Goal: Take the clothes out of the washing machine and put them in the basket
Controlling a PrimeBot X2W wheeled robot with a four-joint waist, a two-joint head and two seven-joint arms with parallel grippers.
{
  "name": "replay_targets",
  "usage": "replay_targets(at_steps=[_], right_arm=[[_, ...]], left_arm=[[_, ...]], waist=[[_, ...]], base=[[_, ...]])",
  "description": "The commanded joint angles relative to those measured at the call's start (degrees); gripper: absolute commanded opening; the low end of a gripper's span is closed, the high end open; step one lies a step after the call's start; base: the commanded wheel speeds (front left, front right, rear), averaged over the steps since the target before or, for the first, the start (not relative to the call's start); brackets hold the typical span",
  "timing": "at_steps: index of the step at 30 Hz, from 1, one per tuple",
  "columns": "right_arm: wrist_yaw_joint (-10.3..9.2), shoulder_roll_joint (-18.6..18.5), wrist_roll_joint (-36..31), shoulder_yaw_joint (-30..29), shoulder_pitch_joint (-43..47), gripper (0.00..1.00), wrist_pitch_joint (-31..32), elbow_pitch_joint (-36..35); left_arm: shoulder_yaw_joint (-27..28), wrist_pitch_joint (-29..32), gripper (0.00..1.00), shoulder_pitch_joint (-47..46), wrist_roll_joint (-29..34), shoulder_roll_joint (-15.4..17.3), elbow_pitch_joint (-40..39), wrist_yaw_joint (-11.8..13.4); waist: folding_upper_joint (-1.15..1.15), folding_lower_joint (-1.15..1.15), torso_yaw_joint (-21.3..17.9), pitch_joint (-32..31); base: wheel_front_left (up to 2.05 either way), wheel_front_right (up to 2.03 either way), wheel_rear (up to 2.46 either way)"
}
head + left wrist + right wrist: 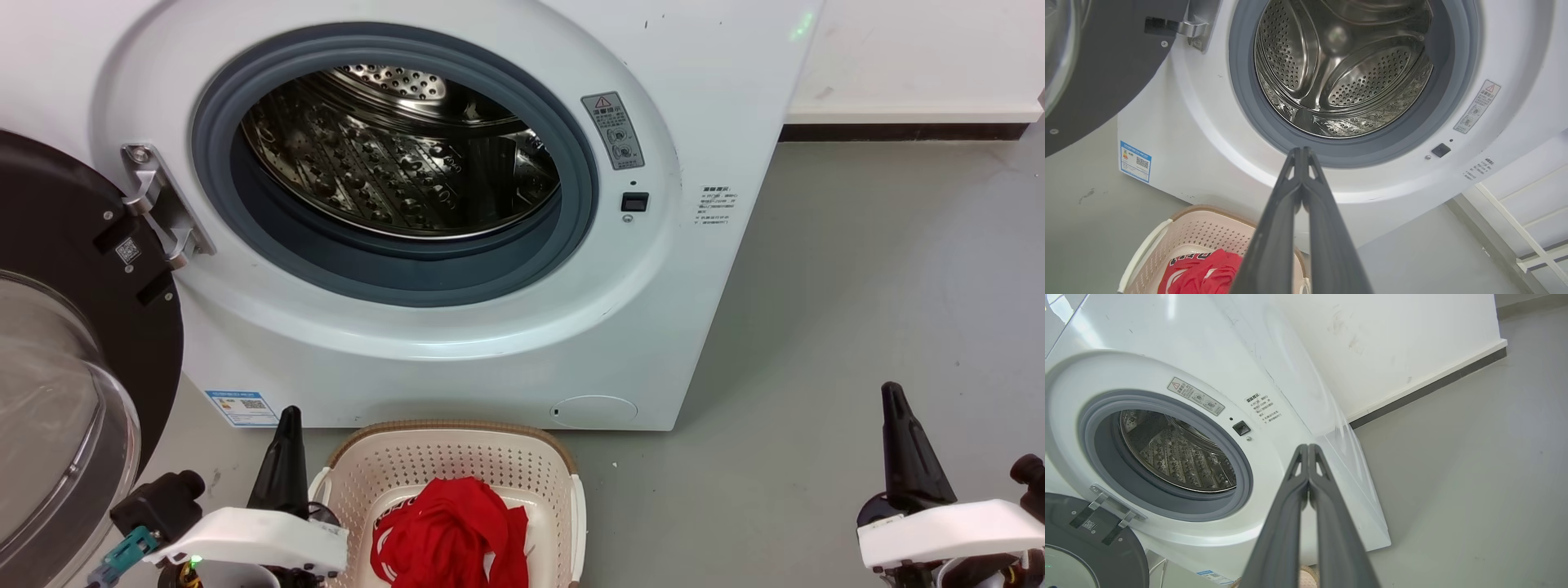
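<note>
Well, blue QR label (242, 407) low on washer (490, 376).

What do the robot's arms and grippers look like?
The left gripper and right gripper each have two long, tapering dark grey fingers with triangular cut-outs near the tips. Each sits on a white wrist shell with black fittings. The left wrist also carries a teal connector and a small green light.

The washing machine (490, 359) has a glossy white shell, a shiny perforated steel drum (392, 163), a matt grey rubber door ring (408, 282) and a glass door (49, 425). The basket (457, 461) is cream perforated plastic with a woven-look rim. The clothes (449, 531) are soft red cloth. The floor (857, 286) is smooth matt grey.
</note>
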Motion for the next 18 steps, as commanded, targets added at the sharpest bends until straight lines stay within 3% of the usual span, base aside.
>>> replay_targets(at_steps=[1,18], right_arm=[[-0.01,-0.6,1.8,0.0,-1.9,0.00,0.2,-0.4],[-0.01,-0.8,16.6,0.0,-3.2,0.00,3.2,1.8]], left_arm=[[0.2,0.3,0.00,-1.8,-1.5,0.0,-0.4,-0.4],[1.5,3.6,0.00,-2.9,-15.4,0.0,1.2,-1.2]], waist=[[0.00,0.00,0.0,0.0],[0.00,0.00,0.0,-0.6]], base=[[0.00,0.00,0.00],[0.00,0.00,0.00]])
